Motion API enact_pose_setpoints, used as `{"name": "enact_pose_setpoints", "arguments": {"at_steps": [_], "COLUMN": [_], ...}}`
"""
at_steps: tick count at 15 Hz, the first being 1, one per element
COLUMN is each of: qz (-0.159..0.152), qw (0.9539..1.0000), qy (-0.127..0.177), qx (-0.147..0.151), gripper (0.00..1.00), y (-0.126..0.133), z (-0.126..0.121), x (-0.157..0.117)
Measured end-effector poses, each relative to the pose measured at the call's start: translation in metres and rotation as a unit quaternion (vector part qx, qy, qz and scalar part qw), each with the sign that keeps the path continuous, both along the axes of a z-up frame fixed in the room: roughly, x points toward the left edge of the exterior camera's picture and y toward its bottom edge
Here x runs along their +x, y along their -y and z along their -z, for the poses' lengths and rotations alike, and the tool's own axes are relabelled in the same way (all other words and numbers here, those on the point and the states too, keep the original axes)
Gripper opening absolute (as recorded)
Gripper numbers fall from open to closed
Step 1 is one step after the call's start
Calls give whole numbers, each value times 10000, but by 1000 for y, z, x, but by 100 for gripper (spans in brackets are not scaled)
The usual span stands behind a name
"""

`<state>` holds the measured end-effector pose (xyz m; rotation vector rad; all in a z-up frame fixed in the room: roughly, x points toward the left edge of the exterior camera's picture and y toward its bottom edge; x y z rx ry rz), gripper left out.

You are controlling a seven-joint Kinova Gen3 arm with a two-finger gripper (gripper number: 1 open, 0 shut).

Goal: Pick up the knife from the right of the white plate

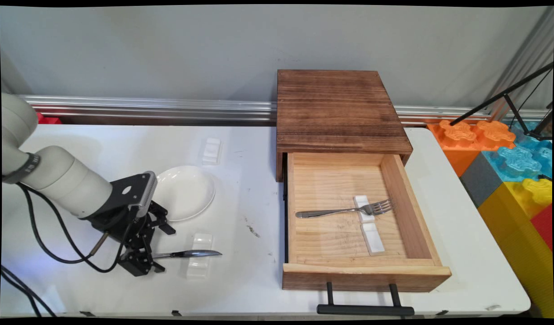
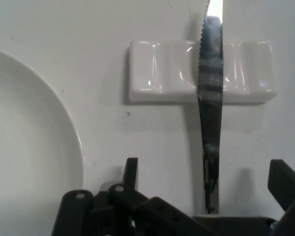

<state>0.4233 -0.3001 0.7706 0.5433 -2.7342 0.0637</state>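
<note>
A steel knife [image 1: 186, 254] lies flat near the table's front left, its blade resting across a small white cutlery rest [image 1: 199, 261]. My gripper [image 1: 144, 264] is down at the knife's handle end. In the hand view the knife [image 2: 210, 123] runs up between the two fingers [image 2: 131, 172], which stand wide apart on either side of the handle without touching it, so the gripper [image 2: 209, 189] is open. The blade crosses the white rest [image 2: 162, 78] near the top. A white plate [image 1: 184, 192] sits just behind the gripper, and its rim [image 2: 64, 128] fills the hand view's left.
A dark wooden box [image 1: 340, 108] stands at centre right with its drawer [image 1: 365, 275] pulled out toward the front edge, black handle [image 1: 365, 309] overhanging. Inside lie a fork [image 1: 344, 210] on a white rest [image 1: 362, 201] and a second rest [image 1: 373, 238]. Another rest [image 1: 211, 150] sits behind the plate. Coloured foam blocks [image 1: 507, 158] stand off the table's right.
</note>
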Motion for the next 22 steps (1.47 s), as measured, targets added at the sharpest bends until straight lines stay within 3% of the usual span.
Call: {"name": "enact_pose_setpoints", "arguments": {"at_steps": [22], "qz": [-58], "qw": [10000], "qy": [-21], "qx": [-5], "gripper": [100], "y": [3], "z": [18], "x": [-3]}}
